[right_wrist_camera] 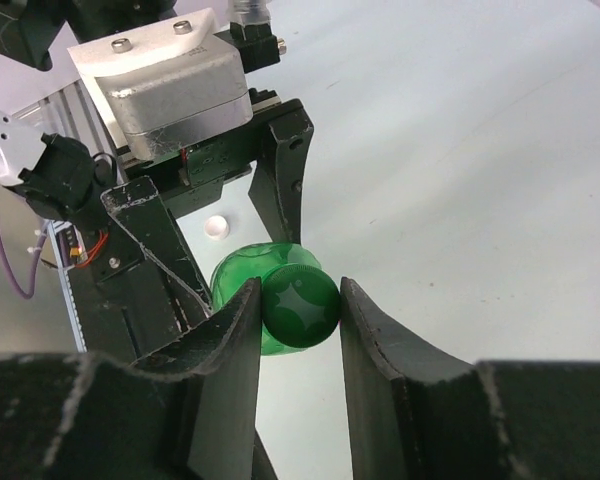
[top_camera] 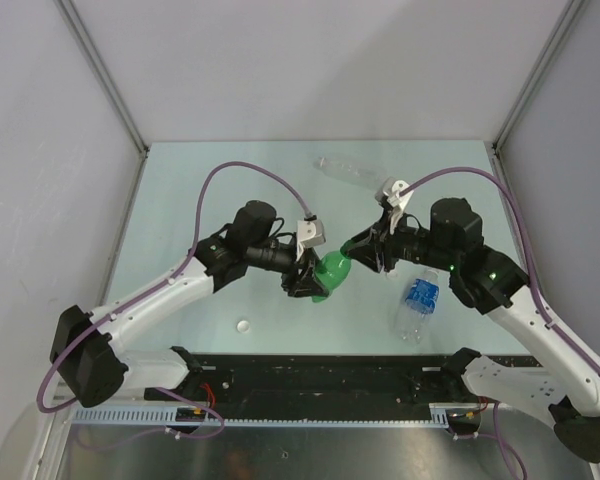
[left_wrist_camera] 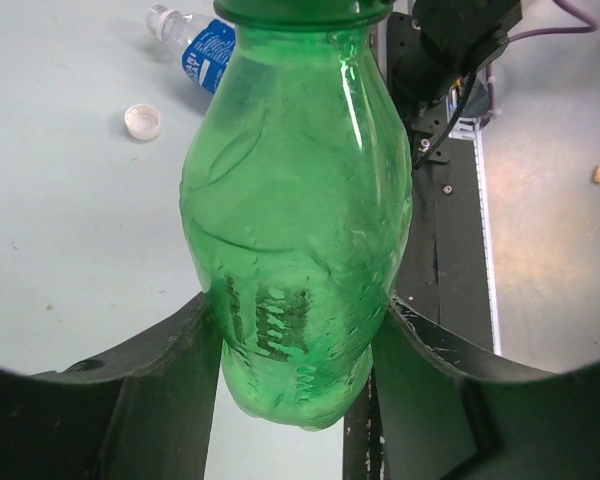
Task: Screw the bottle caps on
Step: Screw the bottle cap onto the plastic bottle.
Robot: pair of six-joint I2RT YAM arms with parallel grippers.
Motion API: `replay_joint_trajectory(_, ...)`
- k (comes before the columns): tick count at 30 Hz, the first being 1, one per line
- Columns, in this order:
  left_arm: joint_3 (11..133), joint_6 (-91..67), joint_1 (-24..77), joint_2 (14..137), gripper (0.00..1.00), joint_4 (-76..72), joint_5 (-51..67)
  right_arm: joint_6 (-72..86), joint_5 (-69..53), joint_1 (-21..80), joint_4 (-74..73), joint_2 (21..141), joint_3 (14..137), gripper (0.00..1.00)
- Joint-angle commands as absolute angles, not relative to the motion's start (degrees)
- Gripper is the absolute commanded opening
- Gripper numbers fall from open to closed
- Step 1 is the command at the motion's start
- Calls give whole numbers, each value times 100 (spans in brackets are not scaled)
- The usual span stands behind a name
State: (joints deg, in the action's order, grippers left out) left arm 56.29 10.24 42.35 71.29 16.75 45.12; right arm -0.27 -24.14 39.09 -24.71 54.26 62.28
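Note:
Between the two arms the translucent green bottle (top_camera: 333, 272) hangs in the air above the table. My left gripper (left_wrist_camera: 298, 340) is shut on its lower body (left_wrist_camera: 295, 230), one finger on each side. My right gripper (right_wrist_camera: 300, 305) is shut on the green cap (right_wrist_camera: 300, 307), which sits at the bottle's neck. The green bottle's shoulder (right_wrist_camera: 242, 270) shows behind the cap. A white cap (top_camera: 244, 325) lies loose on the table near the left arm. The blue-label bottle (top_camera: 418, 302) lies at the front right, and the clear unlabelled bottle (top_camera: 348, 171) lies at the back.
A black rail (top_camera: 320, 375) with cables runs along the near edge between the arm bases. Grey walls close in the table on the left, right and back. Another white cap and the blue-label bottle (left_wrist_camera: 195, 45) also show in the left wrist view.

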Motion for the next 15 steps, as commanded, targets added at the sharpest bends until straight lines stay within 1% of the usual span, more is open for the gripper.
replay_joint_trajectory(1, 6302, 496, 4238, 6984, 0, -400, 4905, 20, -3129, 4107, -3658, 5579, 5986, 17)
replay_joint_trajectory(5, 6175, 1115, 4242, 6857, 0, -396, 5296, 27, -3151, 4114, -3783, 5735, 5994, 16)
replay_joint_trajectory(9, 6169, 1346, 4244, 6728, 0, -396, 5078, 192, -3025, 4112, -3717, 5864, 5992, 16)
replay_joint_trajectory(12, 5951, 2093, 4263, 6578, 0, -420, 5052, 417, -2954, 4112, -3654, 5923, 5987, 16)
replay_joint_trajectory(13, 5850, 2277, 4289, 6519, 0, -500, 4895, 503, -2897, 4108, -3642, 5937, 5991, 16)
replay_joint_trajectory(15, 5824, 2138, 4397, 6479, 0, -670, 4249, 684, -2717, 4119, -3633, 5947, 5984, 16)
